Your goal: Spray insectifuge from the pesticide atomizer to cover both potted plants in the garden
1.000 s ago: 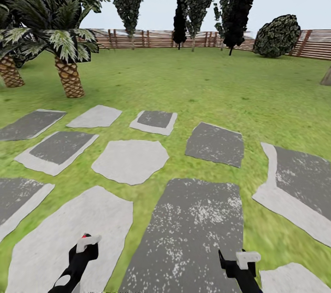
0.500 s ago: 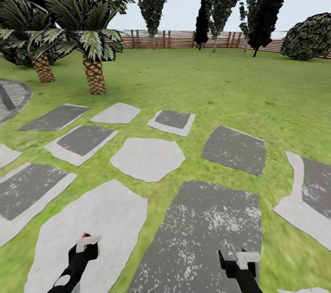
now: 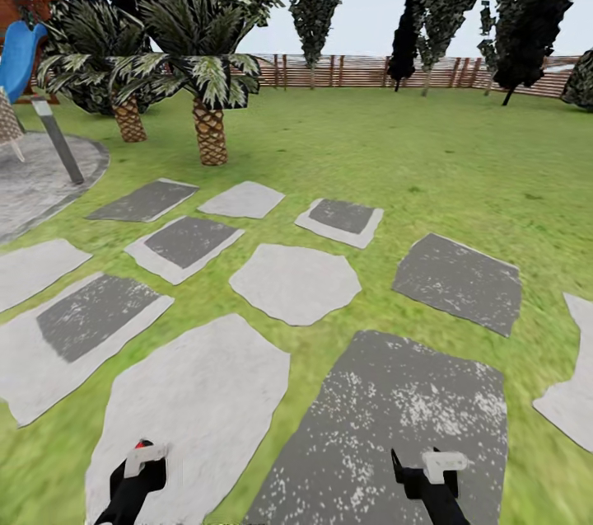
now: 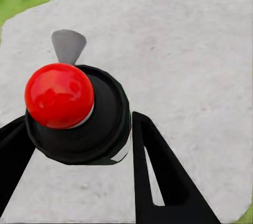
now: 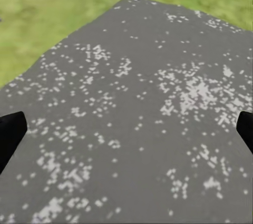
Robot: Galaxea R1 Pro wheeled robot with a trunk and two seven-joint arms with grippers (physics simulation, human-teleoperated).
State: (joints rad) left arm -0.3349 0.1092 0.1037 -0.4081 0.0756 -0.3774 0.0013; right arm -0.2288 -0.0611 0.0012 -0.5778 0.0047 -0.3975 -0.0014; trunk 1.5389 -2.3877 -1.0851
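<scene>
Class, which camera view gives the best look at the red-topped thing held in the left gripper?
The left wrist view: the red ball top on its black body sits large between the left gripper fingers. The head view shows just a tiny red speck above that gripper. The right wrist view looks onto a dark stepping stone.

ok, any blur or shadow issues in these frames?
Head view: grass smeared at lower right, palm fairly crisp, flat lighting. Left wrist view: red knob sharp, no shadow on the paving slab. Right wrist view: speckled slab pixelated.

stepping stones (image 3: 295,283) ahead of me on the lawn (image 3: 412,154) — patio (image 3: 41,175) far left, palms (image 3: 206,96) behind the stones, fence (image 3: 362,70) beyond.
</scene>
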